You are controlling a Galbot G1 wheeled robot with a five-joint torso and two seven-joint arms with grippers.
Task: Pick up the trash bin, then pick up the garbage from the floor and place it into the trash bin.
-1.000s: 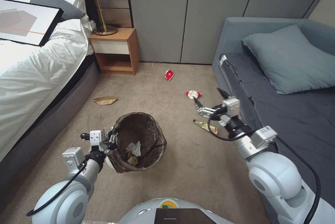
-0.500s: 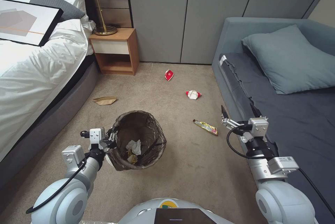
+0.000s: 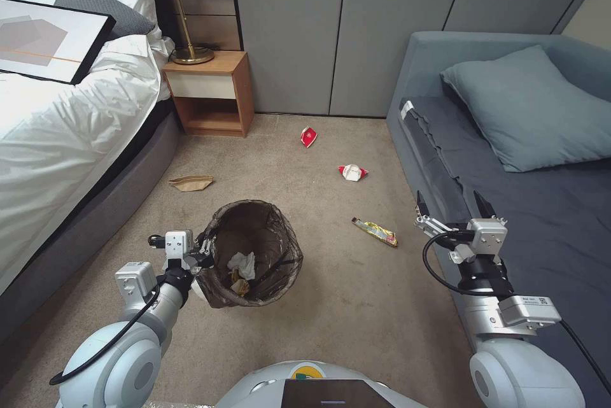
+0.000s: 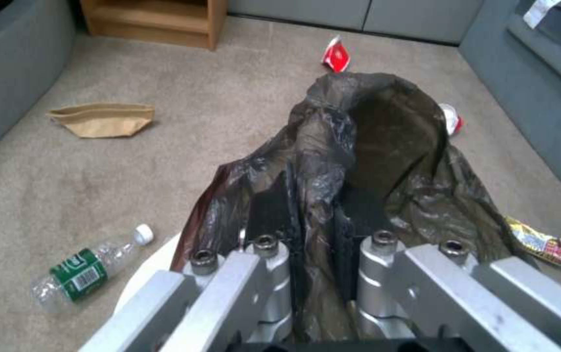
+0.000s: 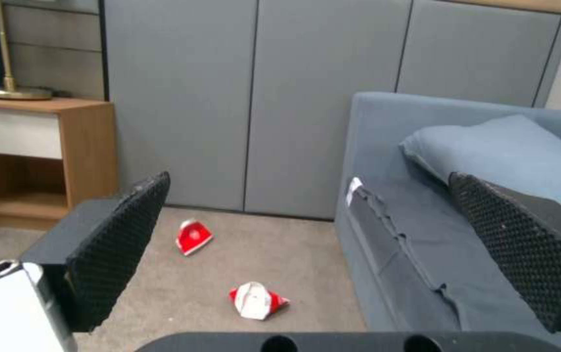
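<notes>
Bin held at the left while the right arm hangs free beside the sofa
Nearest, the left gripper (image 3: pixel 202 254) is clamped on the bag-lined rim of the bin (image 3: pixel 254 254), its fingers (image 4: pixel 280 205) pinching the folded liner, presumably so the bin rides along as an open target; tissue (image 3: pixel 242 263) and a wrapper already lie inside. The left forearm reaches forward and low, wrist level with the rim. The right gripper (image 3: pixel 450 204) is raised at the sofa (image 3: pixel 445 109) edge, jaws spread wide and holding nothing, forearm pointing up and away toward the wall. On the floor (image 3: pixel 356 293) a bottle (image 4: pixel 88 271) lies by the bin's left, a yellow wrapper (image 3: pixel 375 231) between bin and sofa; farther off lie a paper bag (image 3: pixel 191 182), a crushed cup (image 3: pixel 352 172) and, nearest the wall, a red cup (image 3: pixel 309 136)
</notes>
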